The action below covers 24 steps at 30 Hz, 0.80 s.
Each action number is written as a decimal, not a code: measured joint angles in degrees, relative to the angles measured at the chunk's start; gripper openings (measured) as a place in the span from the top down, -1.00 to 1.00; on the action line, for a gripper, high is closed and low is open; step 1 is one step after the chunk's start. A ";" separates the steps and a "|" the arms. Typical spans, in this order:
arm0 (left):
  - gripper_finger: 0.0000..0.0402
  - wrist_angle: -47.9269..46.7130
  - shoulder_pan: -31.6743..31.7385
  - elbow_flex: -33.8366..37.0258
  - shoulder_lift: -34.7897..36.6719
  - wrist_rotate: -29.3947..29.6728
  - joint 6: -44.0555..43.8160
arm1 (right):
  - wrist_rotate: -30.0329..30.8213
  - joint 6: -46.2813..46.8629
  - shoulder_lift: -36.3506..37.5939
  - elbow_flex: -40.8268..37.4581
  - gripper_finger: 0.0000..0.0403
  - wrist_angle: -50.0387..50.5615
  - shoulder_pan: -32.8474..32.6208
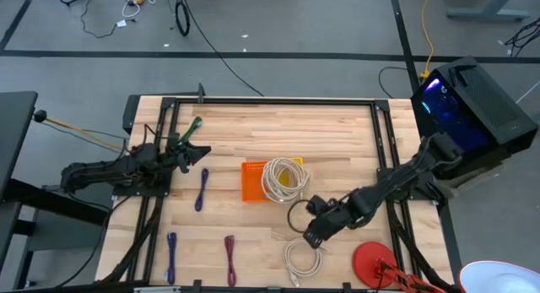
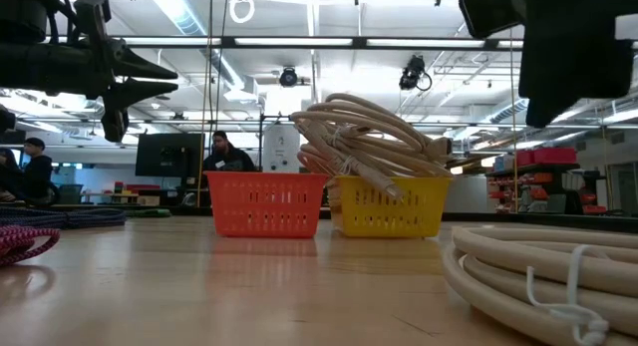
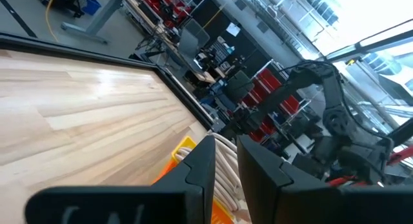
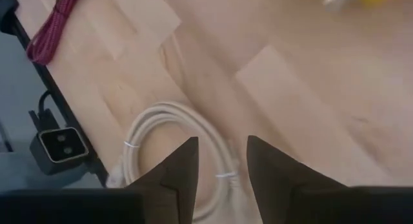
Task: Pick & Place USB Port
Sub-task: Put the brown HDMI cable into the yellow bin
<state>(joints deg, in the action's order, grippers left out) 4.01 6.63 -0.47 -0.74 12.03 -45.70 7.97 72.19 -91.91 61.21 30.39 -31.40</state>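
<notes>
The light wooden surface [image 1: 337, 141] has a black metal frame around it. Near the middle sit two small plastic baskets side by side, an orange basket [image 1: 251, 181] on the left and a yellow basket [image 2: 391, 207] on the right. A big coil of cream-white cable [image 1: 282, 178] is piled on top of the yellow basket and leans over onto the orange one.

A second coil of cream-white cable [image 1: 302, 259] lies flat on the surface at the near edge, tied with small white ties. The right gripper [image 1: 314, 236] hangs just above the far side of this coil. Its two dark fingers [image 4: 181, 169] are apart with a gap between them, and they hold nothing. In the right wrist view the coil shows through that gap, down on the wood.

The left gripper [image 1: 201, 152] is up in the air over the left side of the surface, well apart from the baskets. Its fingers [image 3: 201, 164] stand close together with only a thin gap, and nothing is between them.

A short purple cable [image 1: 202, 190] lies just left of the orange basket. Another purple cable [image 1: 171, 252] and a dark red braided cable [image 1: 230, 255] lie near the front edge on the left. A flat red round thing [image 1: 369, 261] lies at the near right corner. A black box with a blue glow [image 1: 462, 103] stands off the surface on the right.

In the low view, people [image 2: 224, 152] show far off in the room behind.
</notes>
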 joint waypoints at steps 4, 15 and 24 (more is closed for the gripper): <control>0.66 -0.15 0.00 0.00 0.01 -1.62 0.05 | 0.02 3.55 -3.83 0.00 0.35 -2.86 -1.90; 0.66 -0.17 0.00 0.00 -0.02 -2.50 0.07 | -1.03 12.84 -10.47 -0.01 0.35 -5.45 -6.00; 0.66 -0.33 0.00 0.00 -0.02 -3.34 0.51 | -3.10 12.88 -10.73 -0.01 0.35 -5.11 -6.23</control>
<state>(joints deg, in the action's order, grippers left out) 3.68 6.63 -0.47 -0.75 8.69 -45.19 4.86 85.07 -102.64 61.20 25.27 -37.63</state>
